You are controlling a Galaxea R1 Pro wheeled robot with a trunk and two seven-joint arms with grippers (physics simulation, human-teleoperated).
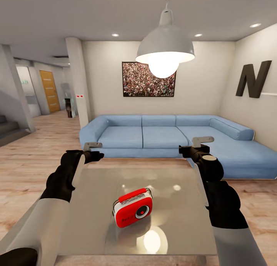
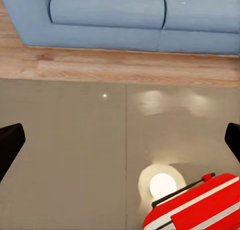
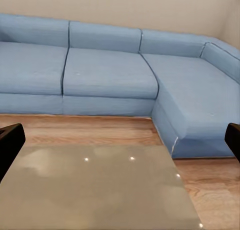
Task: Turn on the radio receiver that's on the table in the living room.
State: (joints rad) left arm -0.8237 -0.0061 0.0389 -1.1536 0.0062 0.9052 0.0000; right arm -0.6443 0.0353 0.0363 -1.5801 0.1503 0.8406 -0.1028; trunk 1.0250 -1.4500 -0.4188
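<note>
I have both arms raised over the desk (image 1: 96, 189), the left tool (image 1: 93, 146) over its far left corner and the right tool (image 1: 202, 139) above its far right corner. From my left wrist camera the left tool (image 2: 120, 140) has its dark fingertips (image 2: 10, 145) spread to the frame's sides, released, with nothing between them. The right tool (image 3: 120, 140) looks the same through its own wrist camera: wide apart and empty.

The radio receiver (image 1: 132, 207) stands on the glossy grey top, nearer to me than either tool and between the two arms, well apart from both. Its red face and round dial are turned toward me, tilted a little. In the left wrist camera the radio receiver (image 2: 197, 205) lies just short of the left tool, off toward the right arm's side, thin wire handle up.

There is bare desk all around the radio. Past the desk's far edge, beyond both tools, a strip of wood plank floor (image 1: 34, 150) separates it from the blue sofa (image 1: 161, 135). A white pendant lamp (image 1: 165, 52) hangs above, mirrored in the top. On the walls I see a crowd picture (image 1: 148, 79) and a black letter N (image 1: 253, 79).
</note>
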